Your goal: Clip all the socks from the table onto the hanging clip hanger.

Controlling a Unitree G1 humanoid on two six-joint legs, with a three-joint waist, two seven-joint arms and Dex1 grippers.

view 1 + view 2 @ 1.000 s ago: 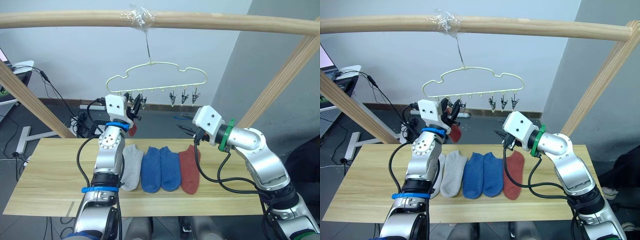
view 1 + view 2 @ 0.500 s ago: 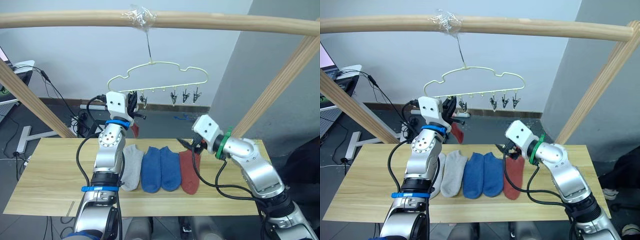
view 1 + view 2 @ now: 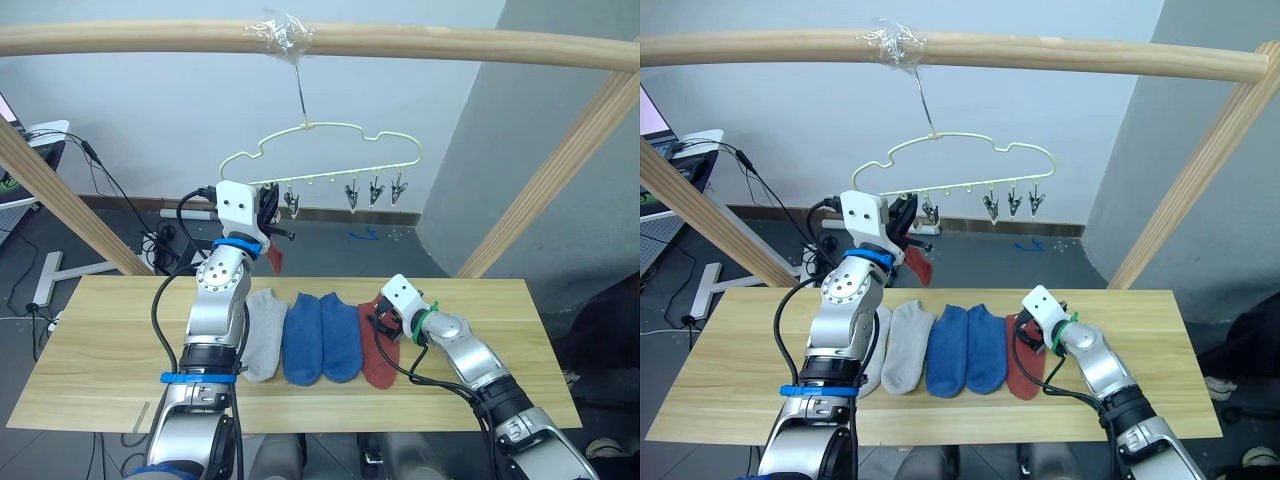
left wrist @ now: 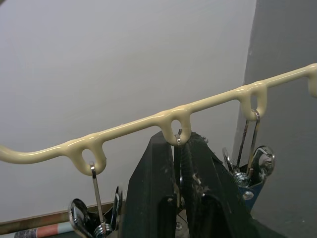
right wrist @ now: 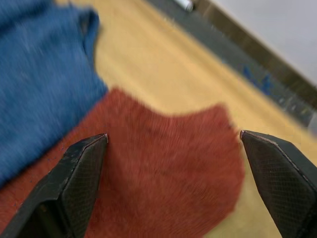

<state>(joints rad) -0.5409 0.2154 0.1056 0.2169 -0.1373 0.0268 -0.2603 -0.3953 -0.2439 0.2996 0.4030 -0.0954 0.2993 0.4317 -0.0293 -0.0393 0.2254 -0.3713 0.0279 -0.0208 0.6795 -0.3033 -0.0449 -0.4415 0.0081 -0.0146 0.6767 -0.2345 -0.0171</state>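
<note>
- Right claw (image 5: 173, 188) gaping wide over red sock (image 5: 163, 163) lying on worktop (image 3: 100, 340).
- Left claw (image 4: 179, 163) pinching narrow around a clip (image 4: 177, 148) on hanger (image 3: 320, 150), partly hiding second red sock (image 3: 272, 258).

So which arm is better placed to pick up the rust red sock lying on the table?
Right: its pincer hangs open just above the rust red sock; the left pincer is up at the pale-yellow wire clip hanger.
</note>
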